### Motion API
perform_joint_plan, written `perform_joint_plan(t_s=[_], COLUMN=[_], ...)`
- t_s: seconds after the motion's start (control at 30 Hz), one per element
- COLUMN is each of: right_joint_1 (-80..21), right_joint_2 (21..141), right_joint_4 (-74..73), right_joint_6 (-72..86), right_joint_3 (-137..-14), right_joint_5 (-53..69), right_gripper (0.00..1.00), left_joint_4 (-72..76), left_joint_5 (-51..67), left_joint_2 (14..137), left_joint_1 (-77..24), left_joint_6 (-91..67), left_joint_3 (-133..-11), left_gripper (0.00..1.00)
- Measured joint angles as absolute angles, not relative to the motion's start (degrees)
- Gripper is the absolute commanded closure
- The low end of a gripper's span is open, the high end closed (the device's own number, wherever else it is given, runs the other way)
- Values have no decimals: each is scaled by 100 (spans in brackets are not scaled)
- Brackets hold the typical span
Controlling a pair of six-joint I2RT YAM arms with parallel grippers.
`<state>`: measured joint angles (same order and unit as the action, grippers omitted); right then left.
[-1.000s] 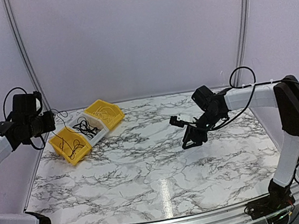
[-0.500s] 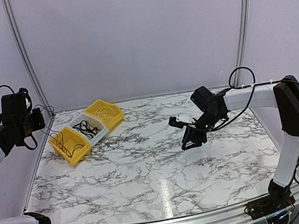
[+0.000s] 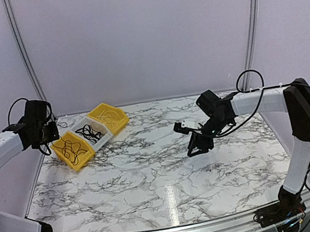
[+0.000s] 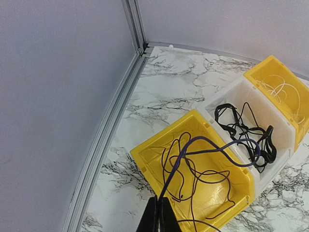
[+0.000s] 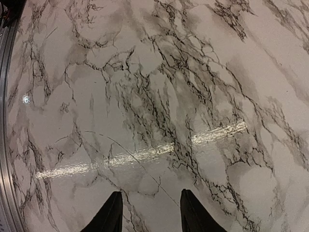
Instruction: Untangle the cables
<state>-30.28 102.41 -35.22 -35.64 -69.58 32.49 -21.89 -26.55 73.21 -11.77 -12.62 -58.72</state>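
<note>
My left gripper (image 4: 158,216) is shut on a thin dark cable (image 4: 170,176) that rises from its tips and doubles back in a loop in the air. More thin cable loops (image 4: 203,181) lie in the near yellow bin (image 4: 145,157). In the top view the left gripper (image 3: 53,135) hovers beside that yellow bin (image 3: 84,157), at its left back edge. My right gripper (image 3: 195,147) hangs over the middle right of the table, open, with only marble between its fingers (image 5: 111,212).
A second yellow bin (image 3: 107,117) with pale wires stands behind the white bin (image 3: 103,138). The metal table edge (image 4: 104,140) and the wall run close on the left. Thick black arm cables loop off both arms.
The left arm swung out left and up, then came back right and down to the near yellow bin, still shut on the cable. The right arm barely moved.
</note>
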Motion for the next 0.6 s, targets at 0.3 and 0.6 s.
perform_joint_plan(t_s=[0.3, 0.6], right_joint_1=[-3044, -3074], right_joint_2=[10241, 10241], right_joint_4=[-3573, -3610], right_joint_6=[-3566, -3583], right_joint_3=[-6958, -6958], right_joint_5=[3242, 3186], right_gripper=[58, 59], left_joint_4=[-2082, -1815], left_joint_5=[-2600, -2587], left_joint_2=[7878, 8836], left_joint_1=[-958, -867], left_joint_6=[-1673, -2067], left_joint_3=[-5874, -6029], left_gripper=[100, 100])
